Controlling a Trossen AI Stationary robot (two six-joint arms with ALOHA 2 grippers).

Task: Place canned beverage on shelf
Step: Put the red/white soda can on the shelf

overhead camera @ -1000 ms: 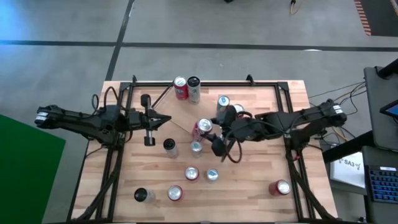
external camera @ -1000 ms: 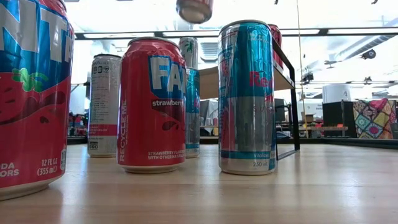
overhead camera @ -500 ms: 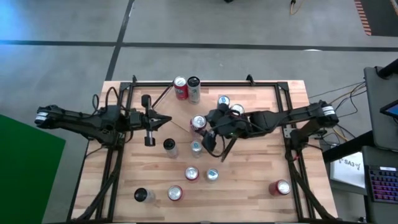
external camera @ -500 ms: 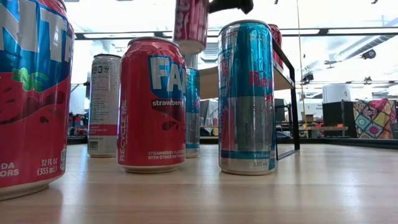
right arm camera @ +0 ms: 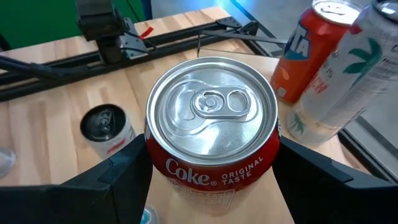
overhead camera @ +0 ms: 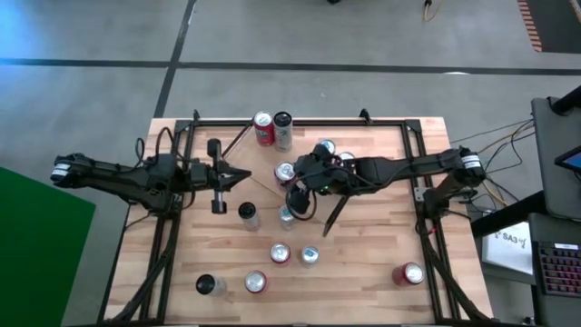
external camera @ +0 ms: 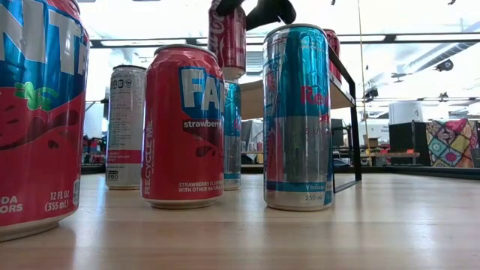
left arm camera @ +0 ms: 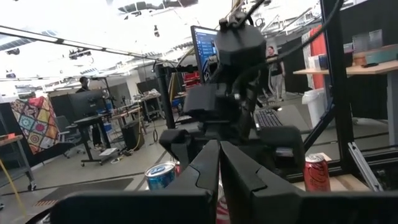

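My right gripper (overhead camera: 292, 177) reaches in from the table's right and is shut on a red Coke can (right arm camera: 211, 137), which hangs in the air over the middle of the table. In the low view this can (external camera: 227, 37) floats above the standing cans. The shelf's light-wood plank (external camera: 252, 97) and black end frame (external camera: 352, 112) show behind a tall blue can (external camera: 298, 116). My left gripper (overhead camera: 243, 174) waits shut over the table's left half, touching nothing; its fingers (left arm camera: 219, 163) point toward the right arm. My right gripper pinches the Coke can's side wall (right arm camera: 163, 163) just below the top rim, one finger (right arm camera: 118, 180) on each side. The fingers come from the table's right, slanting down. The can stands upright with its tab end up, lifted clear of the table.
Two cans (overhead camera: 272, 129) stand at the far edge and two more (overhead camera: 334, 153) close beside the right arm. Several cans (overhead camera: 280, 254) are scattered over the near half, with one (overhead camera: 410, 273) at the near right. Black rails (overhead camera: 172, 236) run along both table sides.
My right gripper has carried the Coke can toward the table's left and slightly toward the far edge, sinking a little. The can has stayed upright in the hold and clear of the table.
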